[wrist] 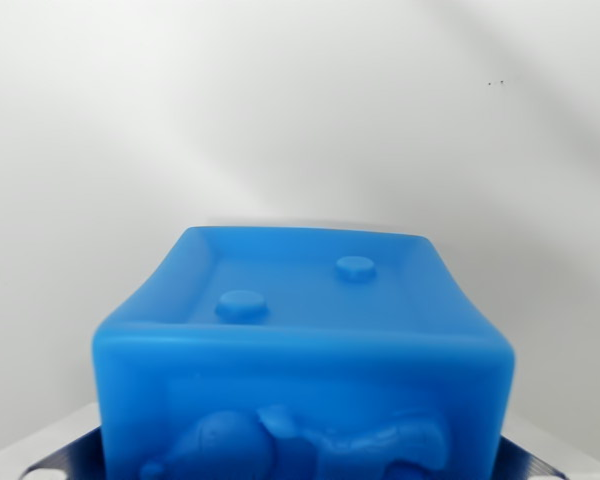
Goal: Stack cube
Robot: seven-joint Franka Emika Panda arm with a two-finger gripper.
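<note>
We're looking at the blue cube (300, 350) filling the bottom of the wrist view, probably sitting between our gripper's dark fingers (65, 460), though we can't tell if it's clamped; it looks soft, rubbery and light, so we're favoring the flat sides.

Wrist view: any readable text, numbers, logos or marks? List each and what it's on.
No readable text, numbers or logos.
Cube: its top face has two raised round dots, like a die face, no printed numeral.
Cube front face: a raised relief figure, cut off by the frame's bottom edge; a shape, not lettering.
Backdrop: two tiny dark specks at upper right, too small to read as anything.
</note>
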